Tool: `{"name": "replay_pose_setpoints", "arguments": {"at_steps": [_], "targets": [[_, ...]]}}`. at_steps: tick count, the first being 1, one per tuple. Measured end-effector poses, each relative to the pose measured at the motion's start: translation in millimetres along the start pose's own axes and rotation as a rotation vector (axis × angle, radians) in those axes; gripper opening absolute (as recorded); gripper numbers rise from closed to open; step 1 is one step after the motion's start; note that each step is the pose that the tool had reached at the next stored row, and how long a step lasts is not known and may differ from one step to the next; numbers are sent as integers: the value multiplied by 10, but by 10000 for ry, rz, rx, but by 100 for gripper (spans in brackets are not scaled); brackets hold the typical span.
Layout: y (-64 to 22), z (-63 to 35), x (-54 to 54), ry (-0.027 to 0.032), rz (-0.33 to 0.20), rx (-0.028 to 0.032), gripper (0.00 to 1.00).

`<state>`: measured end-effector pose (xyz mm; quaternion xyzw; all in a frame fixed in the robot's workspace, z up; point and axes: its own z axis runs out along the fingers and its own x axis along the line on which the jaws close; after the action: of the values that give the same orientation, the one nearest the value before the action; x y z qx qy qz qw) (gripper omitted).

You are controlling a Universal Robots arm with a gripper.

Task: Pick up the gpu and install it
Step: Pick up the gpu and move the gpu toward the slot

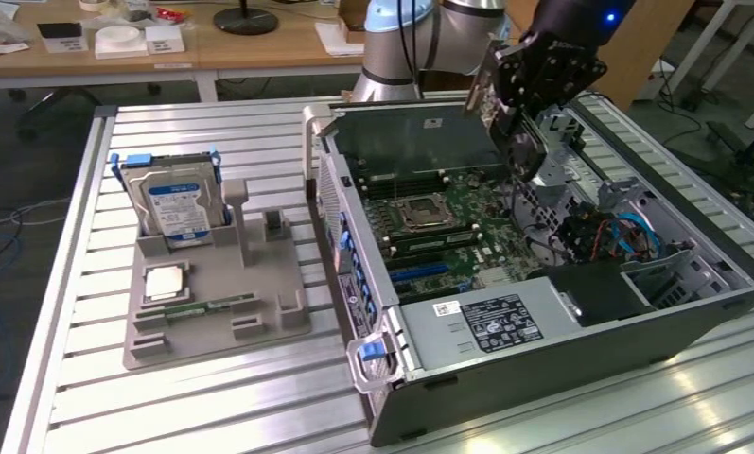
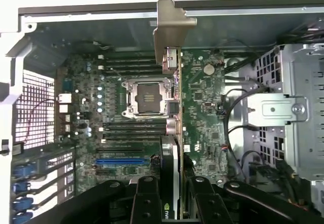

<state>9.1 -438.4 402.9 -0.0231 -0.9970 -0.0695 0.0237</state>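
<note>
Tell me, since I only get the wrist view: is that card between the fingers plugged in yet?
Observer: It looks not. From the exterior view, the hand holds the gpu up over the far side of the open case.
Visitor: Is anything beside the case?
Observer: Yes, a grey tray sits on the exterior view's left of it.
Visitor: What's in it?
Observer: A hard drive stands upright at its far end, with its blue label facing out.
</note>
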Motion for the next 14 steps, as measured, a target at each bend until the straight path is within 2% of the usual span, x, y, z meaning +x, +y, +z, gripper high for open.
{"name": "replay_pose_setpoints", "arguments": {"at_steps": [14], "targets": [[20, -9, -430, 5, -34, 1, 27]]}}
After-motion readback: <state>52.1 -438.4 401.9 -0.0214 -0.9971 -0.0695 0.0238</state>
